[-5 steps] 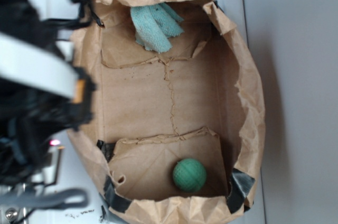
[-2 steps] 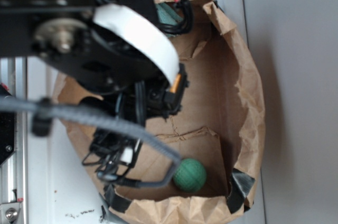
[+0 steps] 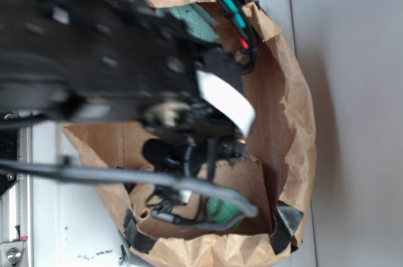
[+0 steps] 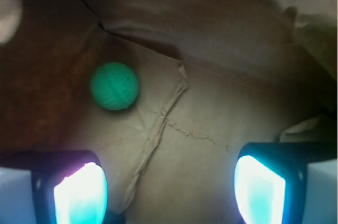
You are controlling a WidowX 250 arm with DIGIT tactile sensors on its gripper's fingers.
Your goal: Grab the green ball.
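So at that moment my black robot arm (image 3: 126, 84) was blurred and sprawled over most of the crumpled brown paper bag (image 3: 296, 109) in the exterior view, blocking the left and middle of the inside. I could make out much of the small round green ball with the dimpled surface (image 3: 221, 208) from up there under the arm's cables, down near the bottom edge of the bag, resting on the creased cardboard floor (image 3: 252, 179). A bit of pale teal terry cloth (image 3: 198, 18) peeked out at the top end of the bag, well apart from the ball. The bag itself sat on a white surface (image 3: 69, 229). The wrist cam was way more useful: the ball (image 4: 114, 86) sat on the brown floor of the bag (image 4: 211, 113) in the upper left of the view, close to where a fold line and the bag wall met, with a raised seam running just beside it on the right. The gripper (image 4: 169, 189) had its two glowing fingertips (image 4: 80, 192) spread wide at the bottom corners of the frame, nothing between them, and the ball was ahead of the left finger, not touching it.
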